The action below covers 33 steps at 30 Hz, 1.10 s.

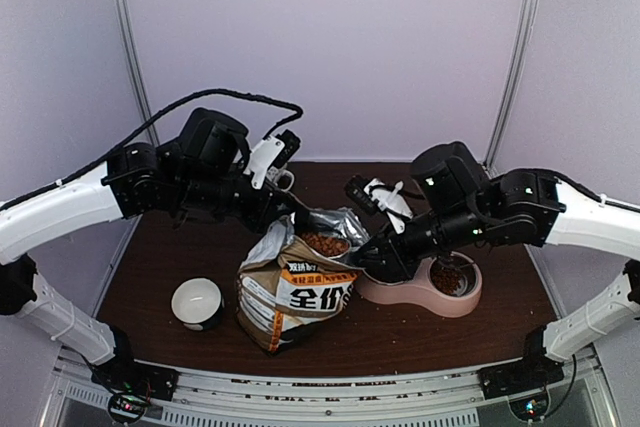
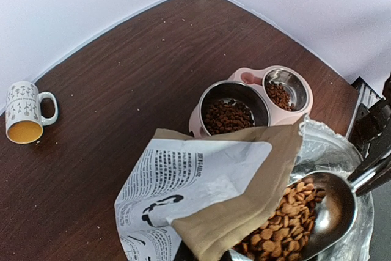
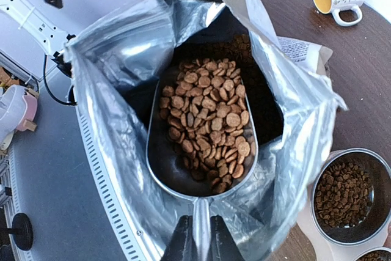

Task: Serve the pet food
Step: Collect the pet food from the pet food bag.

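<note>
We look down on a brown desk (image 2: 153,59). At 9 o'clock a white patterned mug (image 2: 24,111) shows its yellow inside, with its handle toward 3 o'clock. Toward 2 o'clock sits a pink double bowl (image 2: 247,77), and both its steel cups hold dark kibble (image 2: 227,117). At 6 o'clock is the bag (image 2: 195,181), its tan flap folded over a white printed panel. At 4 o'clock, inside the bag's silvery mouth, a steel scoop (image 2: 333,209) carries lighter kibble, its handle running off toward 3 o'clock.

One each of bag (image 1: 290,292), scoop (image 3: 168,169), mug (image 2: 24,112), white bowl (image 1: 196,302) — two steel cups (image 2: 235,90).
</note>
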Tool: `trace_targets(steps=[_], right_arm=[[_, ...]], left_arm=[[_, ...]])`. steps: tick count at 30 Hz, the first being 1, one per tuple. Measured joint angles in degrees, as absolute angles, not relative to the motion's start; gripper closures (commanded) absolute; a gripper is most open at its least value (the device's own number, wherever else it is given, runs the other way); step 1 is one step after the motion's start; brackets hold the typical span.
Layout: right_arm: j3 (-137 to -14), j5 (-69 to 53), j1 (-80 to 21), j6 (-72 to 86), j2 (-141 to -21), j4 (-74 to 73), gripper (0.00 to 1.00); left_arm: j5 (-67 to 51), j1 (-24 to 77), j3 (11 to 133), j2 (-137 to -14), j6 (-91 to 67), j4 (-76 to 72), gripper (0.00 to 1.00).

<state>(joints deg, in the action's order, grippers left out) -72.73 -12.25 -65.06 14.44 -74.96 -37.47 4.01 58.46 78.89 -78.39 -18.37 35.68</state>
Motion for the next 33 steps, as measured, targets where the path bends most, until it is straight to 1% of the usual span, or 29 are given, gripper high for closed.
trace_targets(steps=[7,18,33], right_arm=[[-67.4,-11.6,-66.0,11.2,-67.9,-34.9,1.0],[-65.5,-8.9,-67.4,5.6,-67.2,-32.2,1.0],[-51.2,-1.0,-70.2,3.8,-62.6,-12.8,1.0]], left_arm=[[4.3,57.5,78.9,-78.1,-18.3,36.3,1.0],[4.0,57.3,78.9,-77.9,-18.4,36.6,1.0],[2.4,56.0,78.9,-77.7,-19.8,36.7,1.0]])
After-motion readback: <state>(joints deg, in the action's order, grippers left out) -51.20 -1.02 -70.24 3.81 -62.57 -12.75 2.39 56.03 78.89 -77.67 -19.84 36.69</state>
